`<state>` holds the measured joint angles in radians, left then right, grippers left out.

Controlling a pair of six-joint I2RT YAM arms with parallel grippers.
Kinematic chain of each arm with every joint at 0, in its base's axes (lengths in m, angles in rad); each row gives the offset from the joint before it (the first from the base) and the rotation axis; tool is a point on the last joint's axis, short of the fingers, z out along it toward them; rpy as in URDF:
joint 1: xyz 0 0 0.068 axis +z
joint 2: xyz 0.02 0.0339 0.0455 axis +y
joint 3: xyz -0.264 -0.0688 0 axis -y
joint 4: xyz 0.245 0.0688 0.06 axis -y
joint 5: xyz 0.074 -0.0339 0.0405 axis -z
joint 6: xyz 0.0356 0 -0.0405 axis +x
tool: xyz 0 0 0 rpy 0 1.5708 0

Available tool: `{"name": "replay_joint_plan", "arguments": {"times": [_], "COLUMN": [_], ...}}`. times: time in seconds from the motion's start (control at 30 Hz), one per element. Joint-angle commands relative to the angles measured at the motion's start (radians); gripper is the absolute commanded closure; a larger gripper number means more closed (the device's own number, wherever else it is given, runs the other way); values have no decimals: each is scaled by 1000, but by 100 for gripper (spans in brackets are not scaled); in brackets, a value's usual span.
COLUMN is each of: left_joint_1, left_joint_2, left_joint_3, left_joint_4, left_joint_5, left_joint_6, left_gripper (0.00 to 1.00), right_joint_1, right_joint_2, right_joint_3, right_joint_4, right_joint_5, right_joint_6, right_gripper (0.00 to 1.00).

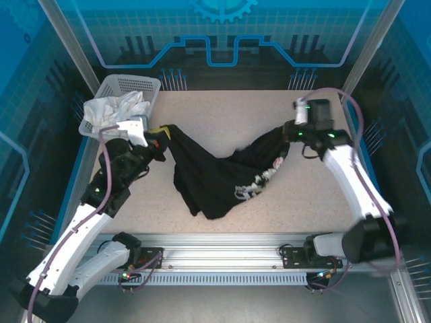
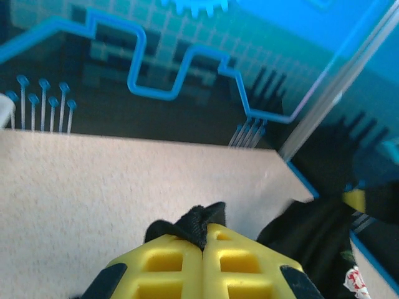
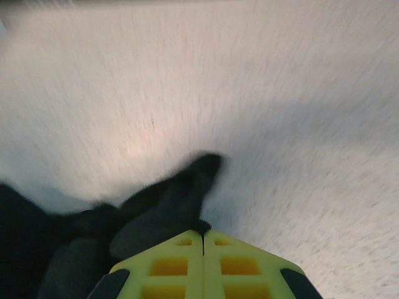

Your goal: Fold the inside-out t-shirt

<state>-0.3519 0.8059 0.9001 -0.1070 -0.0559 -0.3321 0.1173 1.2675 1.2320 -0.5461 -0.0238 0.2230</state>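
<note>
The black inside-out t-shirt (image 1: 209, 175) hangs stretched between my two grippers and sags onto the table in the middle, where a bit of white print shows. At its left end my left gripper (image 1: 159, 138) is shut on a corner of the cloth. The left wrist view shows a black fold (image 2: 198, 224) pinched between the yellow fingertips (image 2: 171, 249). My right gripper (image 1: 288, 134) holds the right end. In the right wrist view its yellow fingertips (image 3: 234, 249) meet on the t-shirt (image 3: 165, 208), which trails away to the left.
A white basket (image 1: 124, 91) holding a white cloth garment (image 1: 114, 108) stands at the table's back left corner, just behind my left arm. The blue enclosure walls (image 1: 222, 40) ring the table.
</note>
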Motion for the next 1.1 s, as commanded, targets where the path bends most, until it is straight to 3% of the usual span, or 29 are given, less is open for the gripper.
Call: {"name": "replay_joint_plan", "arguments": {"times": [0.0, 0.3, 0.47, 0.57, 0.7, 0.83, 0.9, 1.07], "left_joint_1": [63, 229, 261, 294, 300, 300, 300, 300], "left_joint_2": [11, 46, 49, 22, -3, -47, -57, -71], "left_joint_3": [112, 312, 300, 241, 163, 43, 10, -39], "left_joint_4": [62, 54, -9, -56, -170, -190, -198, -201], "left_joint_5": [-7, 31, 31, 66, 115, 165, 174, 204], "left_joint_6": [-67, -105, -77, -51, -29, -34, -38, -41], "left_gripper": [100, 100, 100, 100, 100, 100, 100, 100], "right_joint_1": [-35, -25, 133, 287, 443, 459, 443, 384], "right_joint_2": [-125, -327, -374, -373, -334, -297, -230, 32], "right_joint_3": [13, 13, -263, -494, -658, -625, -570, -410], "right_joint_4": [8, -10, 108, 142, 136, 149, 158, 157], "right_joint_5": [-76, -28, 22, 92, 162, 210, 207, 139], "right_joint_6": [64, 132, 241, 337, 439, 378, 331, 224], "right_gripper": [100, 100, 100, 100, 76, 52, 46, 45]}}
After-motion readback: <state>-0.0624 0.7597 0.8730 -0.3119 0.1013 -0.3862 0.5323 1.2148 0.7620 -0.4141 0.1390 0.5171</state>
